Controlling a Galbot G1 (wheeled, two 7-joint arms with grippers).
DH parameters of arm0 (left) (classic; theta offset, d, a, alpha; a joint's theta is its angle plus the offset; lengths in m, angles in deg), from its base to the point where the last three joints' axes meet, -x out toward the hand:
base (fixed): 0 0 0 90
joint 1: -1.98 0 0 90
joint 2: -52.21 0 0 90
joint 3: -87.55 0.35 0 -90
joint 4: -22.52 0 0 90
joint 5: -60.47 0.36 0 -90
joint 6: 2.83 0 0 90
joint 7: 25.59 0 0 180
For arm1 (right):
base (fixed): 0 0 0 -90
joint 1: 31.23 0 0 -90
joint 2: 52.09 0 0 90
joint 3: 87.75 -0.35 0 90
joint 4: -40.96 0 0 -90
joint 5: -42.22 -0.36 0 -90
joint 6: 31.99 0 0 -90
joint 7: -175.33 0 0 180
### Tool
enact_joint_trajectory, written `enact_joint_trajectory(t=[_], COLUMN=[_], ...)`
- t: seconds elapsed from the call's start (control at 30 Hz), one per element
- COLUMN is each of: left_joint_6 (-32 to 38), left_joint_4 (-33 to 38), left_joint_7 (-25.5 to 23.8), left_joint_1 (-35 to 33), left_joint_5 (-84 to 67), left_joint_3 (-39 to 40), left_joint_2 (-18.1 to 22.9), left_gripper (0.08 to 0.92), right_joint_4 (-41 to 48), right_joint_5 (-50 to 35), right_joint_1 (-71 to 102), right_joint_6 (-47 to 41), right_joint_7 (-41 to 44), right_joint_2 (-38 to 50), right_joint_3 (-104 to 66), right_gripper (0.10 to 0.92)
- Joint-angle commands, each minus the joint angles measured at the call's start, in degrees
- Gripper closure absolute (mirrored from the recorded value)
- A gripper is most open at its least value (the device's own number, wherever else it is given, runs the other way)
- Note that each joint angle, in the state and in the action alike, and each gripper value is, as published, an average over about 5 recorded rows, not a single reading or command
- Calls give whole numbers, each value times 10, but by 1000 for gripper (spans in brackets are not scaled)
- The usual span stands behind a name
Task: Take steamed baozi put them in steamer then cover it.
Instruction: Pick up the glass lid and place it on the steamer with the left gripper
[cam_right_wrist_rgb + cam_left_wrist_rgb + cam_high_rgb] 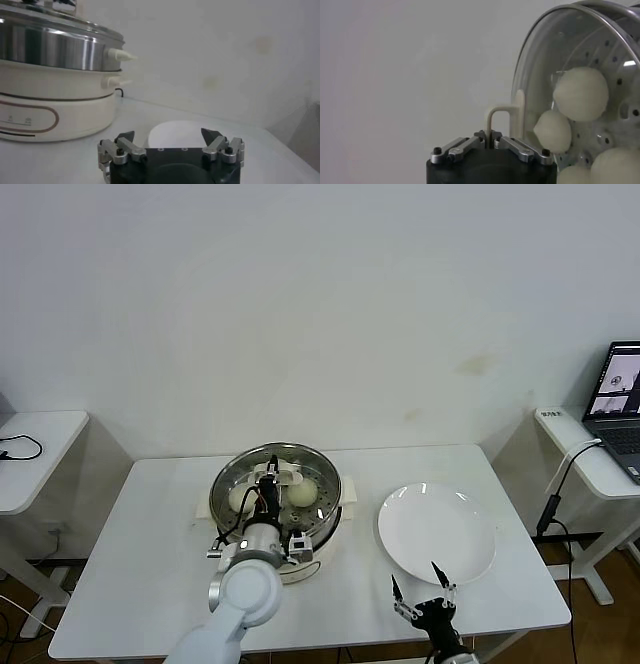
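Observation:
The steamer [322,515], a shiny steel pot on a white base, stands mid-table. The clear glass cover [540,65] lies over it, and through the glass I see several cream-white steamed baozi [581,94] on the perforated tray; two of these buns [303,492] show from the head view. My left gripper [490,137] is above the pot, shut on the cover's cream handle [506,116]. My right gripper [418,589] hangs open and holds nothing, near the table's front edge, in front of the white plate [436,531]. The pot's steel wall [55,50] also shows in the right wrist view.
The white plate [175,127] is bare, right of the steamer. The white table [150,534] ends just in front of my right gripper. A side desk with a laptop [618,399] stands at the right, another small desk [40,439] at the left.

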Motion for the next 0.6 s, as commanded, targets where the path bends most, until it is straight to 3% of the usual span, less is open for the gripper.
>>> enact_joint_trajectory(t=[0.03,0.6], left_joint_6=[1,10], left_joint_4=[-8,-17], left_joint_7=[3,22], left_joint_1=[-5,-14], left_joint_5=[6,5], left_joint_3=[-2,-14], left_joint_2=[9,23], left_gripper=[872,872], right_joint_4=[1,1], right_joint_5=[0,1], right_joint_1=[0,2], right_joint_6=[1,4], right_joint_7=[0,2], right_joint_2=[1,3], right_joint_3=[1,6], right_gripper=[203,203])
